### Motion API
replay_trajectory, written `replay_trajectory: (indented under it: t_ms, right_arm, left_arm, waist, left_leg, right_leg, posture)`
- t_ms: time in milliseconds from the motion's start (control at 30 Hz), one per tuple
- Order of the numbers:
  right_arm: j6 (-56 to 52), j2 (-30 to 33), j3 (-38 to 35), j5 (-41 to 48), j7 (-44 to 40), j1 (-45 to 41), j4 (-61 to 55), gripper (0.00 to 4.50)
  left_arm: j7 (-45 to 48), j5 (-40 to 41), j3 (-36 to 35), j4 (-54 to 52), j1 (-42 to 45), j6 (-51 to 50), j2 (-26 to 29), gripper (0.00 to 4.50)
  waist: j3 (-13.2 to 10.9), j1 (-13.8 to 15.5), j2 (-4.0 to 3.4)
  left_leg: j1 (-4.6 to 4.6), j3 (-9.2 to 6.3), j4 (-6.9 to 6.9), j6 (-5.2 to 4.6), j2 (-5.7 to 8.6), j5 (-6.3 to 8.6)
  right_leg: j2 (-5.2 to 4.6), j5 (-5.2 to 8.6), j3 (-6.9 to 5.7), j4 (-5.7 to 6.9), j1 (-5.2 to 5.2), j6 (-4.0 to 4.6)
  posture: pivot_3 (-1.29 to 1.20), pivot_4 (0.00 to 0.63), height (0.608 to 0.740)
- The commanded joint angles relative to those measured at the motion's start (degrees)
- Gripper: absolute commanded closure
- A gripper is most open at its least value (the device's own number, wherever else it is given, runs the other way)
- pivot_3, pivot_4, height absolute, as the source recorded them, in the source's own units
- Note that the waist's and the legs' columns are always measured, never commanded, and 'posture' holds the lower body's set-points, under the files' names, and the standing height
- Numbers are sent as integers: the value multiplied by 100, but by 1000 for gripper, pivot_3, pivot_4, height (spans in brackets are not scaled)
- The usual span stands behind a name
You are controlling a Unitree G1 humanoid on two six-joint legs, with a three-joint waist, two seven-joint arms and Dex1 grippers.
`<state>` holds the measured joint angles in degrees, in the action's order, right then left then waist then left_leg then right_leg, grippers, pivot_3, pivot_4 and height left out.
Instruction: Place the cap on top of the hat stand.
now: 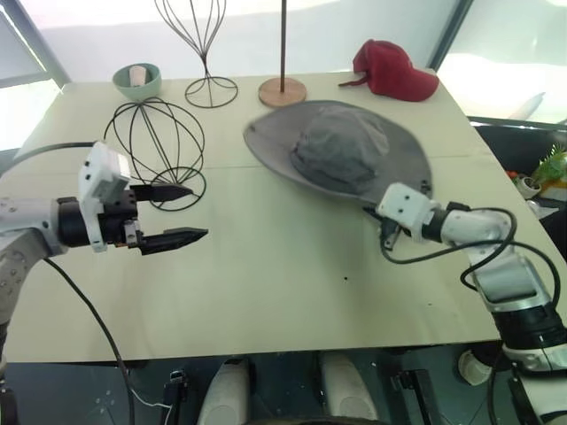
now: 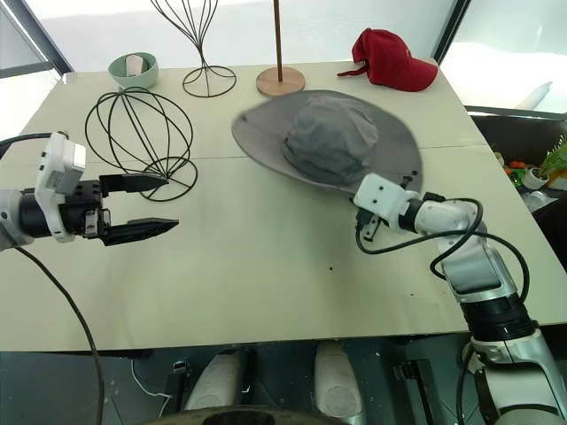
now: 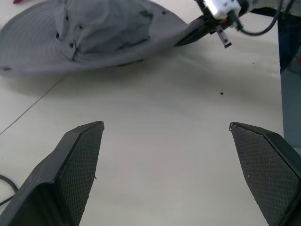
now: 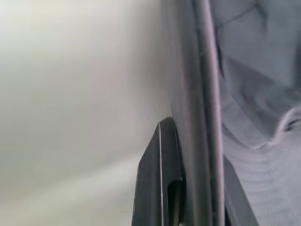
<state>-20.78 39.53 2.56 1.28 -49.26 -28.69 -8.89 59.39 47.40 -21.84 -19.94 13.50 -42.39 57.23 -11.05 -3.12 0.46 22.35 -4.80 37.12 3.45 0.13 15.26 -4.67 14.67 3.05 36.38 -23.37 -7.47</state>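
Now I am pinching my right gripper onto the near brim of the floppy grey fabric sun hat, rising off the pale table. My left gripper hangs agape beside the black wire globe stand. Next, I reckon, carry leftward over it.

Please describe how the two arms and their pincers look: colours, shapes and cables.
Both arms are silver-grey with black joints and a white boxy wrist block. Loose black cables loop along each. The left pincer has two black pointed fingers with a fine mesh-like pattern on the inner faces. The right pincer is black too.
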Motion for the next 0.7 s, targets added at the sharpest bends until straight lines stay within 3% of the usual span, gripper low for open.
replay_trajectory:
  t_ms: [33,167,367,700]
  right_arm:
    - [-305,-220,-336,609,17,-911,-194,4477]
    - [-302,-498,-176,800,-34,-1833,298,4477]
    - [735,-1608,538,327,136,-3869,2524,4477]
    - [3223,-2940,1222,-709,827,-5396,5369,4477]
  left_arm:
    - [-504,584,-996,-239,-117,-353,-95,0]
    - [-1033,1033,-1814,-391,-387,-688,-233,0]
    - [-1694,1514,-3439,-667,-1335,-1042,-502,0]
    - [-1884,2099,-5680,-1039,-3338,-1060,-1120,0]
  waist:
    - [-1,11,2]
    - [0,19,4]
    - [-3,-86,2]
    - [-3,-100,11]
  left_leg:
    - [0,-2,0,0,0,0]
    - [1,-7,-4,0,0,0]
    - [3,1,-7,1,0,0]
    - [11,3,-19,4,-1,1]
  right_leg:
    - [0,0,-1,2,1,0]
    - [0,0,-4,2,-2,1]
    - [-1,-3,0,3,-14,4]
    - [-3,4,-3,12,-35,16]
  posture:
    - [0,150,740]
    - [0,150,740]
    - [0,150,740]
    - [0,150,740]
